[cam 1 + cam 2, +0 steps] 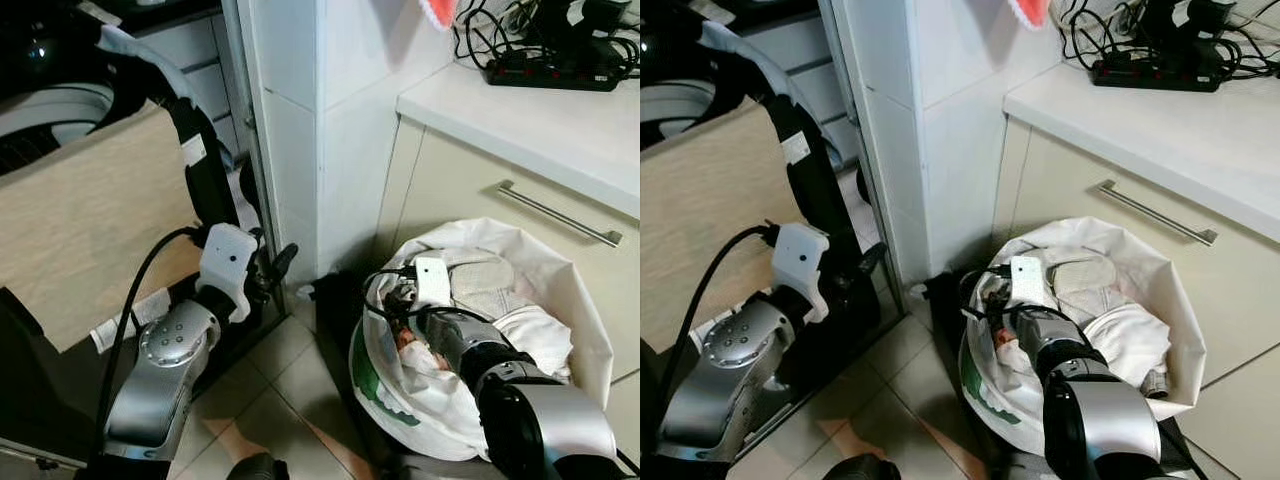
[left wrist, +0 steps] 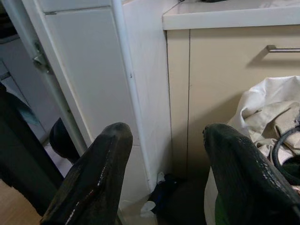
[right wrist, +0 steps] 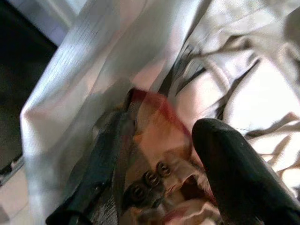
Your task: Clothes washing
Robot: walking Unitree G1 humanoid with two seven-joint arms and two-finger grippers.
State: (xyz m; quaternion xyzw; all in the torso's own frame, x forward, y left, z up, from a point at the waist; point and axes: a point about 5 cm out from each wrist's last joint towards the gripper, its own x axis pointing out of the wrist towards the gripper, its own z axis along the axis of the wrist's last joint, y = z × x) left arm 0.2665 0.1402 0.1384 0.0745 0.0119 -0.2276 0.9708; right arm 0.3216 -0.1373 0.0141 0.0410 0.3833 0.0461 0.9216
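We see a cream counter (image 1: 560, 120) along the right, its top edge running diagonally, with a metal drawer handle (image 1: 558, 212) on the front below and a black power strip (image 1: 550, 72) with tangled cables near the back; no writing on it can be read. A white tiled wall corner (image 1: 300, 130) stands between the counter and the washing machine (image 1: 50, 110) at the left, whose wood-look panel (image 1: 80, 230) tilts out toward us. A small white label (image 1: 194, 150) sits on the black casing edge beside it, its print too small to read. On the tiled floor (image 1: 290, 380), a narrow strip of open room lies between the machine and the white laundry bag (image 1: 540, 290), which stands just beside the counter front and bears a green mark (image 1: 368, 378) we cannot read. Our right gripper (image 3: 154, 197) is down inside the bag's mouth among the clothes (image 1: 500, 280), over a reddish patterned garment (image 3: 159, 140) with small round snaps; one black finger shows clearly and we cannot tell how the fingers stand. Our left gripper (image 2: 164, 173) hangs near the machine, fingers (image 2: 93, 178) spread wide apart and holding nothing, pointing toward the wall corner.
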